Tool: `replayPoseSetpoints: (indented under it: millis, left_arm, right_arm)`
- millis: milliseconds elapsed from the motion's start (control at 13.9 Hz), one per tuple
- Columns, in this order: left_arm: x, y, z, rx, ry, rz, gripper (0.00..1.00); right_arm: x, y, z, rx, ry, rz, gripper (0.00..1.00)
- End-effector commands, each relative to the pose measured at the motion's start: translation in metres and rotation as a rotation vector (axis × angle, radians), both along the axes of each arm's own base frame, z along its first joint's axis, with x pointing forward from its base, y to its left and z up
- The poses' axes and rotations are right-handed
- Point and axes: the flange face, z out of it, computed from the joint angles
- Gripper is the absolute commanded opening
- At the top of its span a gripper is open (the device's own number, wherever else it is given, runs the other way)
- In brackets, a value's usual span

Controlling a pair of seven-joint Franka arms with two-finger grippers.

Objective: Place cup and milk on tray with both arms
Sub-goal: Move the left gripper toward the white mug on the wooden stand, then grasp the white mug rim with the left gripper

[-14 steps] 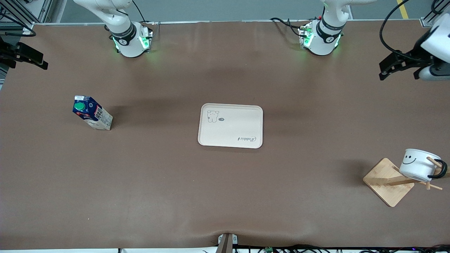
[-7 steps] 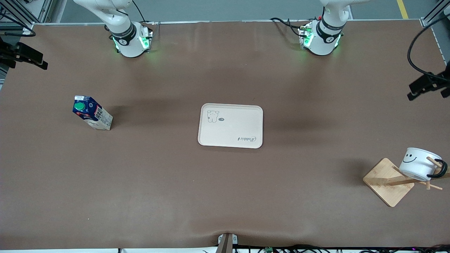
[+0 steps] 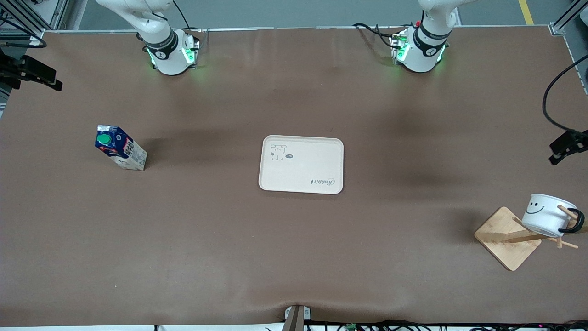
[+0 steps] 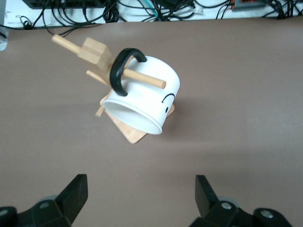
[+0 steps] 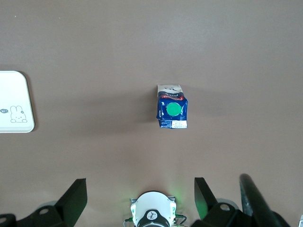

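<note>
Approach step. Left hand [image 4: 139,201], jaws spread, is hovering near the cup [image 4: 144,97], which is hanging on a rack [image 4: 94,54] peg. Right hand [image 5: 139,201], also spread, is hovering above the upright milk [image 5: 172,112]. Tray [image 3: 301,164] is sitting bare mid-desk. Next: left hand descending to grasp.

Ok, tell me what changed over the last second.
The left arm's black claw swung along the table's edge toward the smiley white enamel mug hanging on the wooden peg rack, fingers open, grasping nothing. The blue milk carton, cream tray and right claw stayed put.
</note>
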Motion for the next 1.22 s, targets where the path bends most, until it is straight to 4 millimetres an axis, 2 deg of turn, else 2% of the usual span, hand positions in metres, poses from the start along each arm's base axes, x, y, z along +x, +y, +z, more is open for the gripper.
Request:
replayPoseSetpoints:
  millis: [0,287,359,718,1006,1149]
  left_arm:
    - [0.005,0.0,-0.022,-0.012,-0.064,-0.003,1.0]
    - [0.02,0.004,-0.053,-0.015,-0.114,0.005,1.0]
    - [0.023,0.005,-0.064,-0.025,-0.122,0.013,0.98]
    - [0.033,0.005,-0.093,-0.048,-0.166,0.038,0.88]
    - [0.038,0.002,-0.107,-0.085,-0.169,0.06,0.65]
    - [0.038,0.0,-0.109,-0.089,-0.168,0.059,0.49]
  right_arm:
    - [-0.008,-0.002,0.003,0.011,-0.005,0.005,1.0]
    - [-0.008,-0.002,0.003,0.011,-0.005,0.005,1.0]
    - [-0.008,-0.002,0.003,0.011,-0.005,0.005,1.0]
    - [-0.008,-0.002,0.003,0.011,-0.005,0.004,1.0]
    - [-0.008,-0.002,0.003,0.011,-0.005,0.004,1.0]
    - [-0.008,-0.002,0.003,0.011,-0.005,0.005,1.0]
